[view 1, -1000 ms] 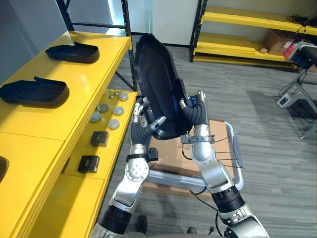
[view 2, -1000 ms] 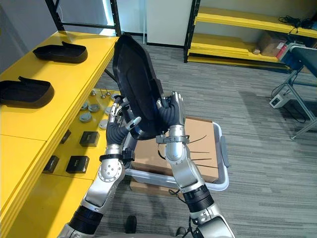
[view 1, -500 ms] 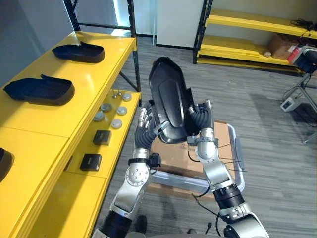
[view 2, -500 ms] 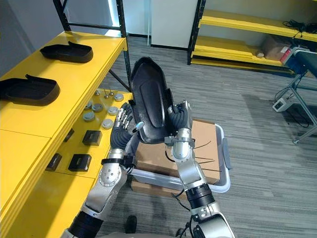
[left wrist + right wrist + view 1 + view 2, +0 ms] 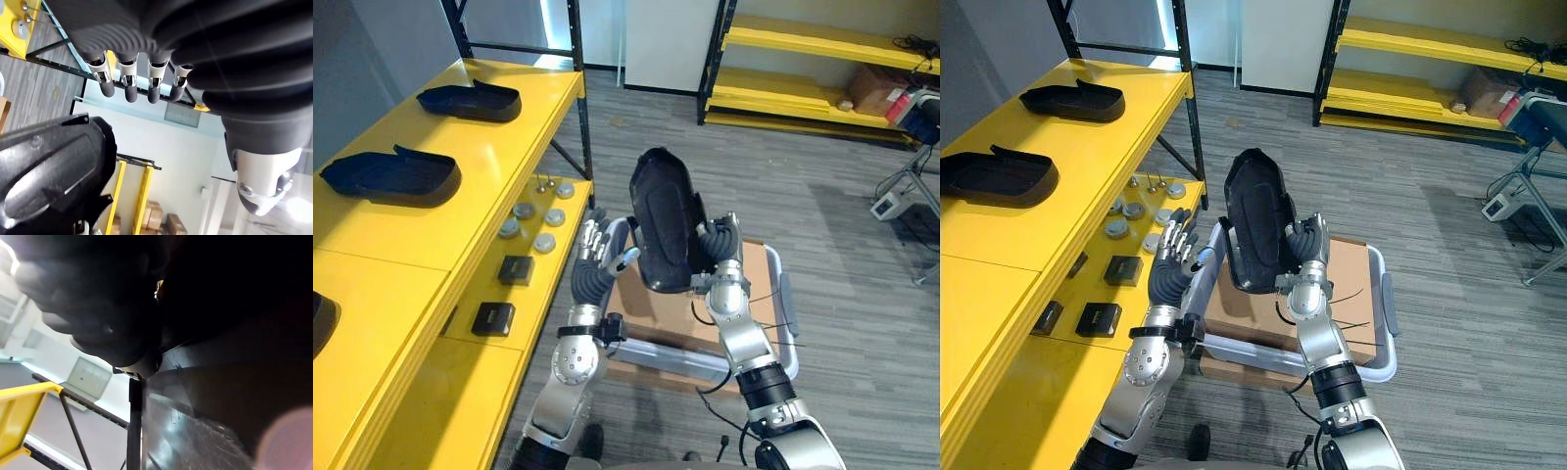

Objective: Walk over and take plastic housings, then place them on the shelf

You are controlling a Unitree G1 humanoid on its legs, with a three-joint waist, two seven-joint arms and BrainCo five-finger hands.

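1. the black plastic housing is up in the air in front of the robot, standing roughly on end with its narrow end up, over a cardboard box that sits in a grey bin on the floor.
2. the right hand is against the housing's right side and back, and carries it. its fingers are hidden behind the part, so i cannot tell whether they are curled or straight. the right wrist view is too dark to settle it.
3. the left hand is raised just beside the housing's left edge. its fingers are straight and spread, holding nothing. in the left wrist view there is a gap between the fingertips and the housing. i cannot tell whether the thumb touches.
4. the yellow shelf runs along the robot's left, well apart from the held part. three more housings lie on its top level, apart from each other.
5. the lower level holds grey round discs and small black boxes.
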